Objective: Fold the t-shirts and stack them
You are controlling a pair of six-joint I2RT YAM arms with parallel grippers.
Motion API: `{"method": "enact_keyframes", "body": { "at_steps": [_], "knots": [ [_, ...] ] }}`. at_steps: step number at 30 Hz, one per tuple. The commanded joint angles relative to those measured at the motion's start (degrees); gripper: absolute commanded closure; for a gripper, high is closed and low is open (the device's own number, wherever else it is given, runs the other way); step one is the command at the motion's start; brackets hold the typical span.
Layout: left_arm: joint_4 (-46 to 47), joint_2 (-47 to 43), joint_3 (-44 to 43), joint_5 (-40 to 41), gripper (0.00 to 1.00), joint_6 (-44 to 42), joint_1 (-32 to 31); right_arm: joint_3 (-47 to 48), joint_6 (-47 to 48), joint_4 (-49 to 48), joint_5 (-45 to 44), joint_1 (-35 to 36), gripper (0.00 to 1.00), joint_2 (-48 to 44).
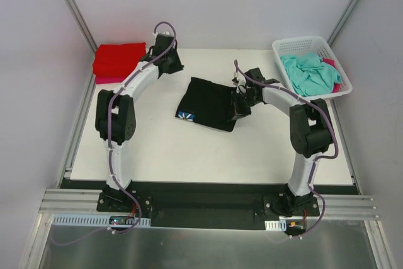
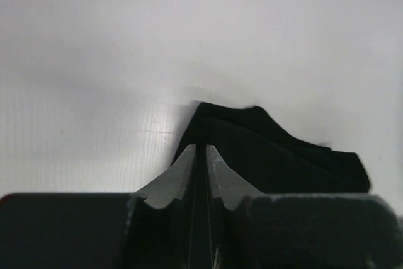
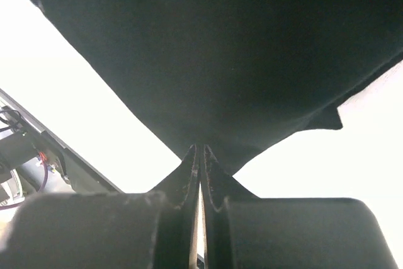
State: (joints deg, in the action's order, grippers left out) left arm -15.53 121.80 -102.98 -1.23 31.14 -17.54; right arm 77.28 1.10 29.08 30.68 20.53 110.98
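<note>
A black t-shirt (image 1: pixel 211 102) lies folded mid-table, with its daisy print (image 1: pixel 186 116) at the front left corner. My right gripper (image 1: pixel 234 113) (image 3: pixel 201 148) is shut on its right edge, and the black cloth (image 3: pixel 208 61) spreads away from the fingertips. My left gripper (image 1: pixel 179 67) (image 2: pixel 201 149) is in the air just short of the shirt's back left corner (image 2: pixel 264 143). Its jaws stand a thin slit apart with only dark between them. A folded red t-shirt (image 1: pixel 118 60) lies at the back left on a pink one (image 1: pixel 106 80).
A white mesh basket (image 1: pixel 302 43) stands at the back right corner, holding a crumpled teal t-shirt (image 1: pixel 308 74) and a bit of pink cloth (image 1: pixel 331 65). The table's edge and metal rail run along the left side (image 1: pixel 79 130).
</note>
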Motion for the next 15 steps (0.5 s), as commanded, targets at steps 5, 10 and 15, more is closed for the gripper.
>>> {"method": "enact_keyframes", "body": {
  "at_steps": [5,10,15],
  "knots": [
    [-0.5,-12.6,6.2,-6.2,0.89,-1.3,0.0,1.1,0.0,2.3,-0.9,0.7,0.99,-5.3],
    [0.6,-8.6,5.9,-11.0,0.91,1.1,-1.0,1.4,0.4,2.7,-0.7,0.6,0.99,-5.1],
    [1.2,-4.5,2.0,-13.9,0.92,1.2,-2.7,2.3,0.9,3.2,-1.0,0.7,0.99,-4.8]
  ]
}}
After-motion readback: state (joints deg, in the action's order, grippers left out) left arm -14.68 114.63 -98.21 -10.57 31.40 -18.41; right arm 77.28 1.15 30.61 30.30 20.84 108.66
